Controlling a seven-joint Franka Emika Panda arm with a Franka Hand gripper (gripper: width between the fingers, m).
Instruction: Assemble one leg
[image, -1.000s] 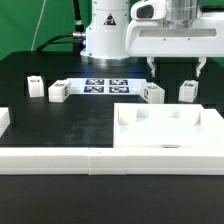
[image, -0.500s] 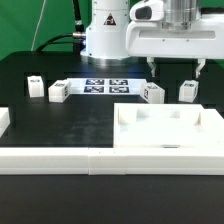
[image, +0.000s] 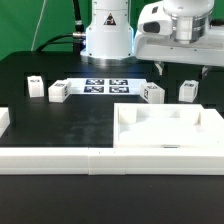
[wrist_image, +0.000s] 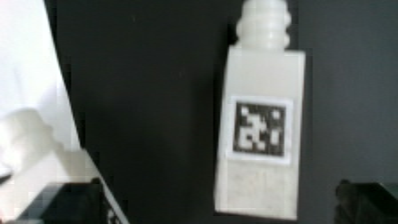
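Note:
Four small white legs stand on the black table in the exterior view: two at the left (image: 34, 86) (image: 58, 91) and two at the right (image: 153, 93) (image: 187, 90). My gripper (image: 186, 68) hangs open above the rightmost leg, apart from it. In the wrist view that leg (wrist_image: 263, 125) lies between my two dark fingertips, with its black-and-white tag facing the camera and a narrow stepped tip at one end. My gripper (wrist_image: 222, 205) is open and holds nothing.
The large white tray-like part (image: 170, 125) lies in front of the right legs. The marker board (image: 105, 86) lies by the robot base. A long white wall (image: 55, 158) runs along the front. A blurred white part (wrist_image: 18, 140) shows at the wrist view's edge.
My gripper has shifted a little toward the exterior view's right, over the rightmost leg. The legs and the tray have not moved.

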